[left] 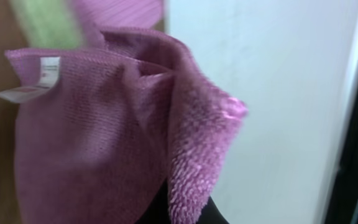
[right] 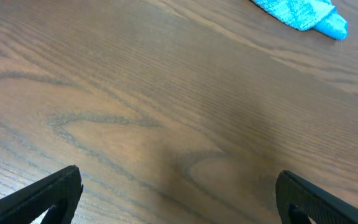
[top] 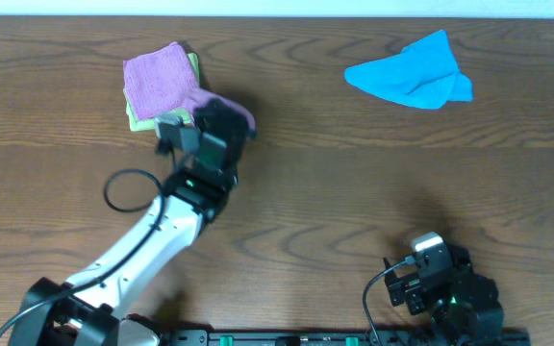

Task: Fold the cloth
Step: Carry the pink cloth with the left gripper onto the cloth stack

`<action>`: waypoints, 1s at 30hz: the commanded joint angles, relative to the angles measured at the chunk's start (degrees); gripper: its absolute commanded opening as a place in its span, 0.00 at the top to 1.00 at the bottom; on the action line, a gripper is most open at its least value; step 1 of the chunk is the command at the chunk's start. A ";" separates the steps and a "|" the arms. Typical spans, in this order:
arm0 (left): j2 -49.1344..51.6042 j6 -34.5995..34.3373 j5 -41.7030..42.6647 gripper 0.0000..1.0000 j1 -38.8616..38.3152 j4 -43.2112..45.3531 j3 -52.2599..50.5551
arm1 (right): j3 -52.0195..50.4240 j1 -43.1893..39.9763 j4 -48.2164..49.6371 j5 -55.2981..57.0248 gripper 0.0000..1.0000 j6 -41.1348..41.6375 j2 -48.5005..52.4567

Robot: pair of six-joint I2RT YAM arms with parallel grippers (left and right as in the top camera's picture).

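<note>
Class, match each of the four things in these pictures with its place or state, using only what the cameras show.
Column one:
1 mauve cloth
2 blue cloth
3 green cloth
4 right gripper

Column two:
A open, holding nothing
B beneath a folded pink-purple cloth
C pinched in the left gripper
D crumpled, lying alone

Pairs: 1-C, 2-D, 3-B, 4-A

overhead: high above, facing straight down; takes in the whole table (top: pixel 354 192)
left wrist: very near the cloth (left: pixel 104 143), which fills much of the view; blurred
right wrist: low over the table, facing forward along the wood
shared: overhead and right wrist both catch the blue cloth (top: pixel 412 72) (right: pixel 303 15)
</note>
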 commanded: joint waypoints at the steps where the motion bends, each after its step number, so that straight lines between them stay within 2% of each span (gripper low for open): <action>1: -0.63 9.70 1.31 0.94 3.80 -1.97 6.82 | -0.17 -0.11 -0.07 -0.17 0.01 -0.72 -0.04; 5: 0.50 15.23 2.27 0.94 8.52 -6.14 13.81 | -0.17 -0.11 -0.07 -0.17 0.01 -0.72 -0.04; 10: 5.38 19.15 4.70 0.94 13.62 -6.54 18.82 | -0.17 -0.11 -0.07 -0.17 0.01 -0.72 -0.04; 14: 11.23 19.39 5.18 0.94 16.83 -5.09 21.59 | -0.17 -0.11 -0.07 -0.17 0.01 -0.72 -0.04; 21: 21.75 18.78 6.45 0.94 19.87 7.45 24.24 | -0.17 -0.11 -0.07 -0.17 0.01 -0.72 -0.04; 30: 24.94 18.49 6.10 0.94 22.84 8.70 26.77 | -0.17 -0.11 -0.07 -0.17 0.01 -0.72 -0.04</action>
